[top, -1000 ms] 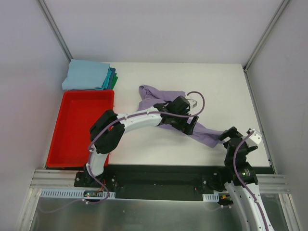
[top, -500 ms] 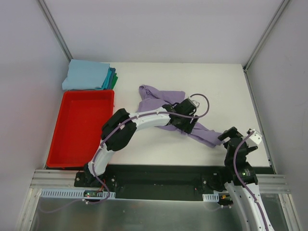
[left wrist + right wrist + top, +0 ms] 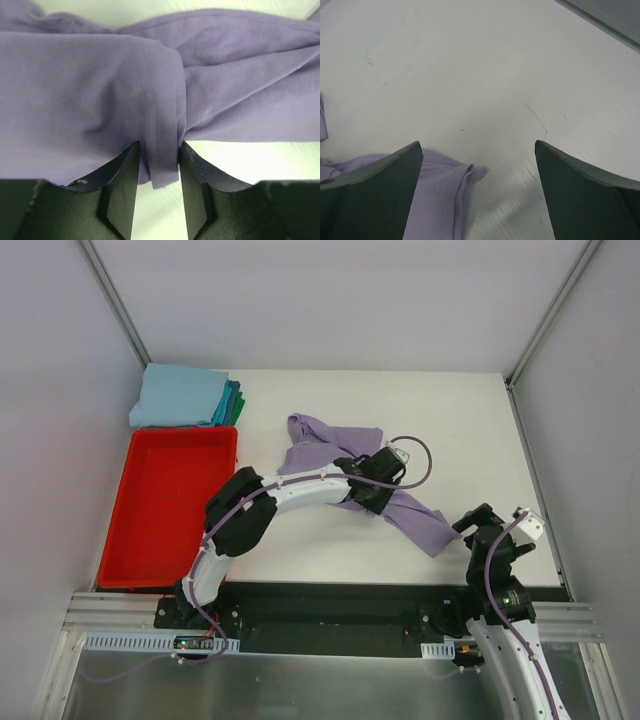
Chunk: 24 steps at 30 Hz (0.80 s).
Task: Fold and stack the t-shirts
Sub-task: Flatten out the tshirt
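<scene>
White table [image 3: 470, 430], lavender t-shirt [image 3: 320, 443] diagonal

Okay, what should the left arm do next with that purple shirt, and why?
Probably lift the left gripper slightly: its jaws are closing around a bunched fold of the lavender t-shirt, which lies twisted on the table and needs spreading before folding.

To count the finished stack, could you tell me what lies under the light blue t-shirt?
Beneath the light blue t-shirt, a teal edge and a green edge peek out at its right side. How many layers lie below is hidden.
</scene>
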### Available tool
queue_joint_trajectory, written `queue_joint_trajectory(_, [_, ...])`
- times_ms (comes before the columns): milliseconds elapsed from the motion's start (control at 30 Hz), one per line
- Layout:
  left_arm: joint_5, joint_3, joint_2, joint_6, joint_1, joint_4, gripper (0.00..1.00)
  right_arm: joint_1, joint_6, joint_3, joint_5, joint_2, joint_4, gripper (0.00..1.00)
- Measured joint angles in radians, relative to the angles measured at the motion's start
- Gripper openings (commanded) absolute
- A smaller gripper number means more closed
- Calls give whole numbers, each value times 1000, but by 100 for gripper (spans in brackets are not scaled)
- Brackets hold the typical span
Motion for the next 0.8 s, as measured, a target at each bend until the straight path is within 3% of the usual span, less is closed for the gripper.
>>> queue_joint_trajectory(300, [-16,-101,-132,11,2,-22,34,0,0,0,0,14,0,96])
queue_joint_trajectory(367, [-15,-108,-134,12,3,-23,39,0,0,0,0,14,0,96])
queue_joint_trajectory(667, [90,-98,-115,11,34,-32,39,0,0,0,0,14,0,96])
queue_joint_trajectory(733, [115,-81,-95,11,35,-31,35,0,0,0,0,14,0,96])
queue_joint_trajectory(800, [132,-71,-75,11,35,-30,19,0,0,0,0,14,0,96])
